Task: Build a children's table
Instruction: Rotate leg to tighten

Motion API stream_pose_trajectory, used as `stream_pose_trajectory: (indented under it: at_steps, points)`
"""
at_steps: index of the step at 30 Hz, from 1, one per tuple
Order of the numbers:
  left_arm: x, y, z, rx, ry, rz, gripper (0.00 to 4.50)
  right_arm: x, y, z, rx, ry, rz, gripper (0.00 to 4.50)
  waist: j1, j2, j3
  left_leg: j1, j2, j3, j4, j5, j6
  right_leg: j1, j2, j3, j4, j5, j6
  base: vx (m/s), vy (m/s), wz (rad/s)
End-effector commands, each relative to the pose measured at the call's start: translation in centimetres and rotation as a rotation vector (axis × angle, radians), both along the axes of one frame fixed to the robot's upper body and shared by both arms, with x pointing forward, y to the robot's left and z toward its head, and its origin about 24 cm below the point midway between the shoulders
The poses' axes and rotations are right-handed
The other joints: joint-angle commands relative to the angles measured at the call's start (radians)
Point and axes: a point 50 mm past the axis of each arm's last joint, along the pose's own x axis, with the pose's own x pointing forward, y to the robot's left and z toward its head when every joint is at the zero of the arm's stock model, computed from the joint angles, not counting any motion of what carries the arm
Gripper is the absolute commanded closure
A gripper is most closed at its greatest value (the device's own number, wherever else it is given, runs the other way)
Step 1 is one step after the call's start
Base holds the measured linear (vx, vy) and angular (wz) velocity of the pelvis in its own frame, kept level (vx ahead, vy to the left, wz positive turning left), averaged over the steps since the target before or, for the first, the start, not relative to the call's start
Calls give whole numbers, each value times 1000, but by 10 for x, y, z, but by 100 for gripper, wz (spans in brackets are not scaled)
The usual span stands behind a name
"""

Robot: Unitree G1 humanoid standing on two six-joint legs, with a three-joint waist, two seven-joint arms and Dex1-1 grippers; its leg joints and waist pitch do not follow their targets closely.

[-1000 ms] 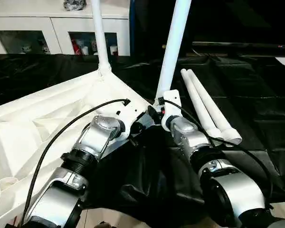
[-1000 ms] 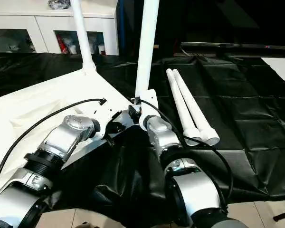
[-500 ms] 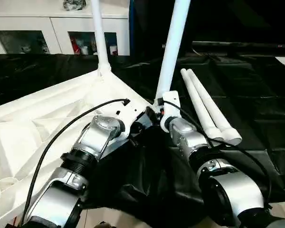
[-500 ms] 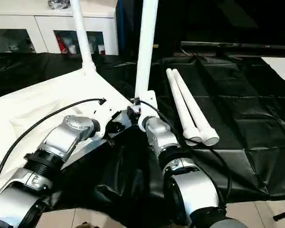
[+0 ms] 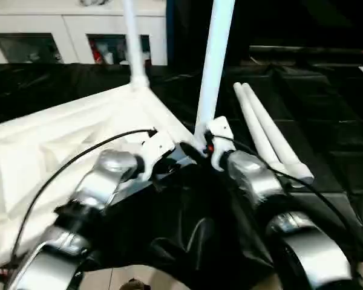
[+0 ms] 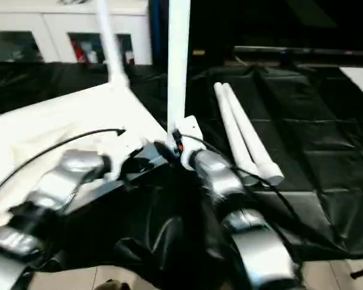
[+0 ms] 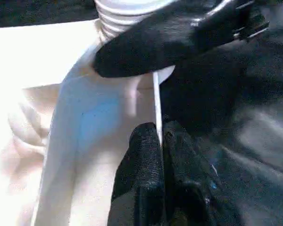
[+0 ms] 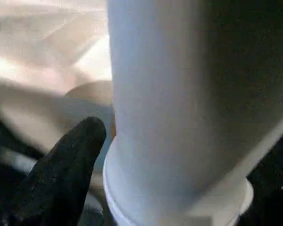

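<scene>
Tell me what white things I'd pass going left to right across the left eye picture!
Tabletop → thin leg standing at its far corner → thick leg standing at its near corner → two loose legs lying on the black cloth.

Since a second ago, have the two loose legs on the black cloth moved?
No. The two loose legs lie by the same creases of the black cloth.

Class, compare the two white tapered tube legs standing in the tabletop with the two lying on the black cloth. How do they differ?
The standing white tapered tube legs rise upright from the white plastic tabletop's corner sockets; the lying white legs rest flat, side by side on the black cloth. Standing legs are fitted; lying legs are loose. All share one shape and colour.
</scene>
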Motion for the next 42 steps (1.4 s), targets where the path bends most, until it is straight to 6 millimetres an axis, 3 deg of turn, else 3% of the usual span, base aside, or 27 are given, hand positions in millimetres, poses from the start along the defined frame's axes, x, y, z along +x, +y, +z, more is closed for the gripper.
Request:
stream_pose_trajectory:
  at_steps: [1, 5, 9, 12, 19, 25, 26, 32, 39, 42]
  points:
    - [-14, -12, 10, -58, -17, -193, 450, -14, -5, 8, -12, 9, 172, 63, 2, 9, -68, 22, 27, -1, -64, -193, 51, 64, -64, 41, -60, -56, -223, 0, 0, 0]
    - [-27, -2, 7, -53, 5, -265, 450, -31, -18, 14, -3, 27, 278, 63, 12, 9, -63, 28, 30, 0, -70, -265, 23, 53, -67, 47, -73, -198, -192, 0, 0, 0]
    - [-34, 5, 5, -50, 29, -283, 450, -42, -25, 16, -21, 23, 337, 63, 10, 7, -60, 28, 26, -2, -73, -287, 9, 49, -67, 48, -80, -264, -173, 0, 0, 0]
    - [-39, 10, 4, -38, 40, -294, 450, -50, -28, 17, -32, 35, 377, 63, 11, 6, -63, 26, 27, -4, -71, -262, 10, 51, -67, 48, -78, -251, -166, 0, 0, 0]
    - [-40, 14, 5, -26, 45, -294, 450, -45, -25, 18, -54, 45, 352, 63, 10, 7, -68, 25, 23, -2, -64, -213, 17, 54, -65, 46, -68, -157, -193, 0, 0, 0]
    - [-39, 16, 4, -17, 44, -279, 450, -45, -22, 17, -64, 52, 368, 132, 10, 6, -67, 25, 23, -3, -64, -221, 13, 55, -65, 45, -68, -173, -190, 0, 0, 0]
    - [-39, 16, 3, -16, 45, -275, 450, -45, -21, 16, -61, 56, 364, 132, 8, 2, -67, 24, 23, -3, -64, -221, 13, 56, -65, 45, -68, -175, -189, 0, 0, 0]
    - [-36, 17, 4, -21, 39, -242, 450, -45, -17, 9, -50, 73, 337, 172, 8, 3, -67, 24, 21, -3, -62, -217, 11, 55, -66, 46, -67, -187, -187, 0, 0, 0]
    - [-15, 5, 8, -92, -6, -49, 450, -30, -8, -9, 15, 102, 45, 176, -10, 1, -64, 25, 17, -5, -64, -245, -11, 54, -66, 45, -73, -247, -178, 0, 0, 0]
    - [-10, 2, 8, -93, -14, -9, 450, -28, -5, -12, 32, 121, 1, 176, -11, 3, -69, 25, 18, -6, -61, -223, -7, 56, -67, 46, -69, -207, -182, 0, 0, 0]
